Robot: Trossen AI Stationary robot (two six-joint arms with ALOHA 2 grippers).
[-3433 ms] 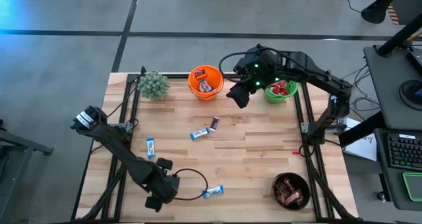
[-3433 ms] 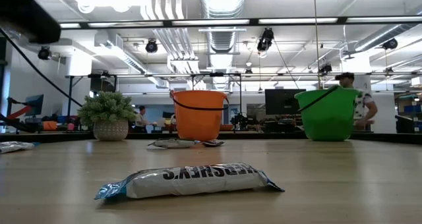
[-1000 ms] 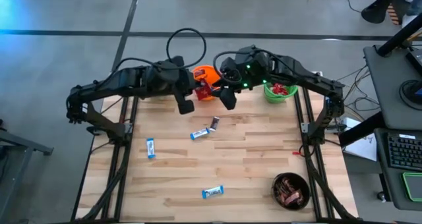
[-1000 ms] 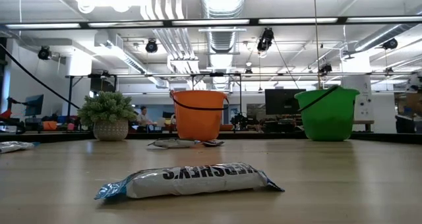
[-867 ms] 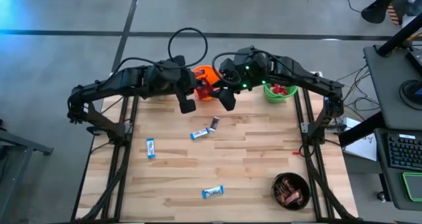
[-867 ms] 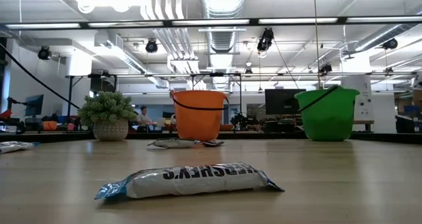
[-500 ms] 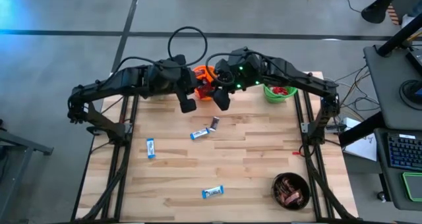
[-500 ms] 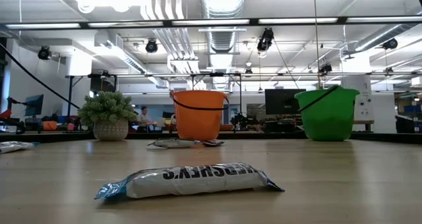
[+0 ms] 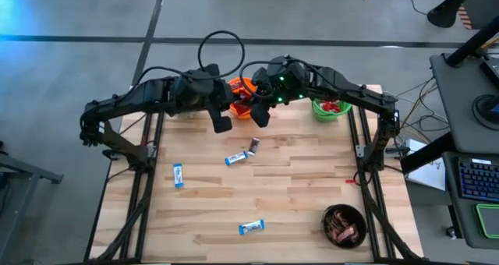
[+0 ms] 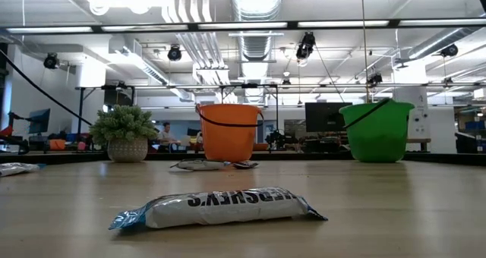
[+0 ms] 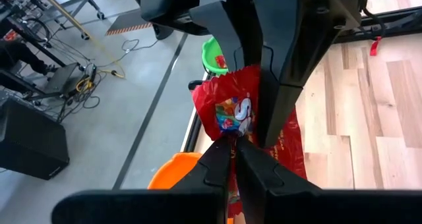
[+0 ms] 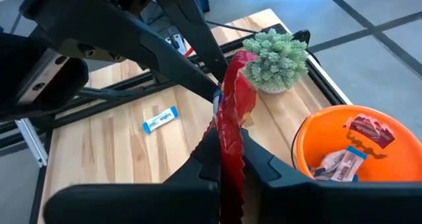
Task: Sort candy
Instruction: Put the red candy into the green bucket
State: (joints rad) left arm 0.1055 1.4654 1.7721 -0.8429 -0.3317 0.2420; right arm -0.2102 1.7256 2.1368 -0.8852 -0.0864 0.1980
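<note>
A red candy packet (image 9: 242,107) hangs in the air by the rim of the orange bucket (image 9: 240,86), at the table's far side. My left gripper (image 11: 232,145) is shut on it from the left, and my right gripper (image 12: 223,141) is shut on it from the right. Blue-and-white bars (image 9: 178,174) (image 9: 251,227) (image 9: 234,158) and a dark bar (image 9: 254,146) lie flat on the table. In the low view the nearest bar (image 10: 216,208) lies in front. My left gripper pinches the red packet by one edge (image 11: 231,133) between its two fingertips, coming from the table's left and slanting down. The packet is clear of the table. My right gripper pinches the same packet (image 12: 232,118) between its two fingers, coming from the table's right and slanting down. The packet runs along the fingers (image 11: 283,85) and stands out past their tips.
The orange bucket (image 12: 343,151) holds a few bars. The green bucket (image 9: 331,107) at the far right holds red packets. A brown bowl (image 9: 344,224) of dark bars stands near right. A small green plant (image 12: 273,58) sits far left, under my left arm.
My right gripper has moved toward the table's left, up to the red packet in my left gripper, and has taken hold of it. My left gripper and the packet have moved up and toward the table's far side.
</note>
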